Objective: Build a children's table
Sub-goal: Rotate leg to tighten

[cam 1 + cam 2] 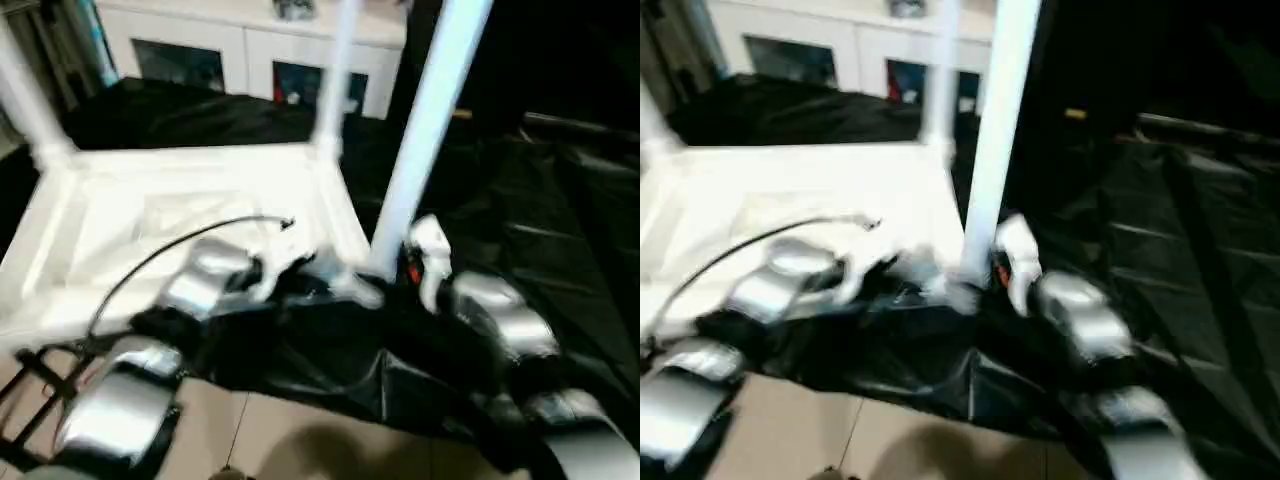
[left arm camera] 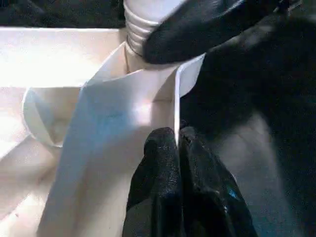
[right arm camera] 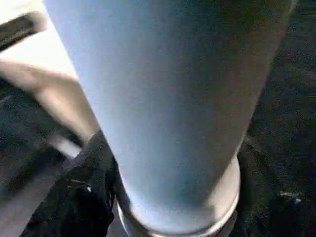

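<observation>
The children's table lies upside down on a black cloth, its white ribbed top [image 1: 150, 220] facing up. One leg [image 1: 25, 100] stands at the far left corner and another leg [image 1: 335, 80] at the far right. A third leg [image 1: 425, 130] stands in the near right corner socket, and its threaded base [image 2: 136, 24] shows in the left wrist view. My left gripper [image 2: 177, 136] is shut on the thin rim wall [image 2: 176, 98] of the top beside that socket. My right gripper [image 1: 388, 275] sits around the base of this leg, and the leg [image 3: 168, 98] fills the space in front of it.
A white cabinet [image 1: 240, 40] with glass fronts stands behind the table. Crumpled black cloth [image 1: 530, 210] spreads to the right. Beige floor tiles [image 1: 270, 430] lie just in front of me. A thin black cable [image 1: 170, 250] arcs over my left forearm.
</observation>
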Robot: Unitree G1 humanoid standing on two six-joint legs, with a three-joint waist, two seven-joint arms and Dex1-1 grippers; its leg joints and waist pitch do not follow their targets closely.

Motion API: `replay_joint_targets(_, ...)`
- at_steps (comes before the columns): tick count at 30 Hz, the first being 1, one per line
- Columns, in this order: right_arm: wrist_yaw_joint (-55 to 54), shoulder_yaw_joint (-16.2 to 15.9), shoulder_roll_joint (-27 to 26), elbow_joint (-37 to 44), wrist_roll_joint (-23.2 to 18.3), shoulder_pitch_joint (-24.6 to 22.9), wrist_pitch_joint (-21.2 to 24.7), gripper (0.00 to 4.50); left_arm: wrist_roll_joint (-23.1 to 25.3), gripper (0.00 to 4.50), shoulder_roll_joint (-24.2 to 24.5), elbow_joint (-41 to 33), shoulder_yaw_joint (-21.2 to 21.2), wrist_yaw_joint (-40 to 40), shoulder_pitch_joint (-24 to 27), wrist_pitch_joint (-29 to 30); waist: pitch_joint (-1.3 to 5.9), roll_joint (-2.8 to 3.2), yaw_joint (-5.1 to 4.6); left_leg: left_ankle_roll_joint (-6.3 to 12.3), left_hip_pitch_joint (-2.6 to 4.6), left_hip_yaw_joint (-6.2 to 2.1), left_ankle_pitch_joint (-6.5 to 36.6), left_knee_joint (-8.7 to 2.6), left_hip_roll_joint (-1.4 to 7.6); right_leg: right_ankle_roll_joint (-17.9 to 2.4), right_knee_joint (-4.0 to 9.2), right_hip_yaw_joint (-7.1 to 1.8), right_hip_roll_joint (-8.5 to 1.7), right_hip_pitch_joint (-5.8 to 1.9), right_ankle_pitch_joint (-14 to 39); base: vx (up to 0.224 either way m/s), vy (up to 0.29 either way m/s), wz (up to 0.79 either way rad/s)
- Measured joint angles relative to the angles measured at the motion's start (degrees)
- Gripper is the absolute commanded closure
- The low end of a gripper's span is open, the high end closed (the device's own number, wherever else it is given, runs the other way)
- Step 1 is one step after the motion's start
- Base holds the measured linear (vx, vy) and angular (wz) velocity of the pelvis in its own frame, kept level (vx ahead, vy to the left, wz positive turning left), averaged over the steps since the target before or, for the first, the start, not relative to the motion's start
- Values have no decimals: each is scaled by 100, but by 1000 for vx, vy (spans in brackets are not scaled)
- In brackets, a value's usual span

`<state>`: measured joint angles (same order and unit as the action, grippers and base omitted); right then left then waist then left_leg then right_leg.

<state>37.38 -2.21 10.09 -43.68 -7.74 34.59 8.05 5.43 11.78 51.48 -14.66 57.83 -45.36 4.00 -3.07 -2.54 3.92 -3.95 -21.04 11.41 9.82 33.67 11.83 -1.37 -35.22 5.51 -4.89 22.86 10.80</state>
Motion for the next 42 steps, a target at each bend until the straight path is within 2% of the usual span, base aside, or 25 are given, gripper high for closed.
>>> replay_joint_targets(2,-621,160,-191,-259,-5,174,-49,173,31,450,-196,173,36,-425,-138,112,2,3,-28,0,-2,0,0,-1,0,-5,-2,-1,0,1,-3,0,0,0)
replay_joint_targets(8,-1500,353,-478,-771,80,473,-320,173,100,450,-445,402,133,-955,-290,193,5,11,-25,2,-7,2,1,-4,-2,0,11,-1,0,0,1,0,0,0)
replay_joint_targets(10,-1590,417,-533,-946,93,552,-447,118,101,450,-466,447,133,-1022,-308,175,5,11,-27,3,-6,3,1,-3,-3,0,11,-3,0,-1,1,0,0,0)
replay_joint_targets(15,-1358,432,-518,-998,92,563,-481,69,104,450,-425,451,120,-902,-302,88,4,11,-36,3,-7,3,1,-4,-2,0,10,-3,0,0,1,0,0,0)
replay_joint_targets(22,274,157,-70,-394,42,119,-452,69,55,450,-94,112,57,140,-39,-201,-1,20,-23,9,-11,3,4,-12,-1,-2,12,0,1,5,7,0,0,0)
replay_joint_targets(25,1323,-90,281,145,-156,-240,-290,69,-72,450,138,-80,-22,787,114,-367,-5,31,49,9,-7,4,4,-9,1,-2,11,1,1,1,7,0,0,0)
replay_joint_targets(31,2374,-404,722,773,-263,-573,-57,69,-141,450,330,-224,-95,1481,231,-531,-6,37,147,8,-6,4,4,-3,1,-3,7,-1,0,-2,4,0,0,0)
replay_joint_targets(33,2655,-495,832,944,-279,-612,82,93,-158,450,390,-254,-101,1679,249,-537,-7,38,158,8,-6,4,4,-4,1,-3,7,0,0,-2,4,0,0,0)
replay_joint_targets(35,2857,-535,897,1067,-302,-632,215,93,-167,450,441,-299,-125,1840,257,-537,-7,38,174,8,-6,4,4,-4,1,-3,7,-1,0,-2,4,0,0,0)
replay_joint_targets(36,2939,-560,926,1132,-313,-663,277,112,-178,450,469,-305,-143,1927,262,-538,-7,38,184,8,-6,4,4,-4,1,-3,9,-1,0,-2,4,0,0,0)
replay_joint_targets(42,2987,-596,918,1252,-335,-715,396,152,-185,450,530,-348,-150,2069,286,-528,-7,38,198,8,-6,4,4,-3,1,-3,10,-1,0,-2,5,0,0,0)
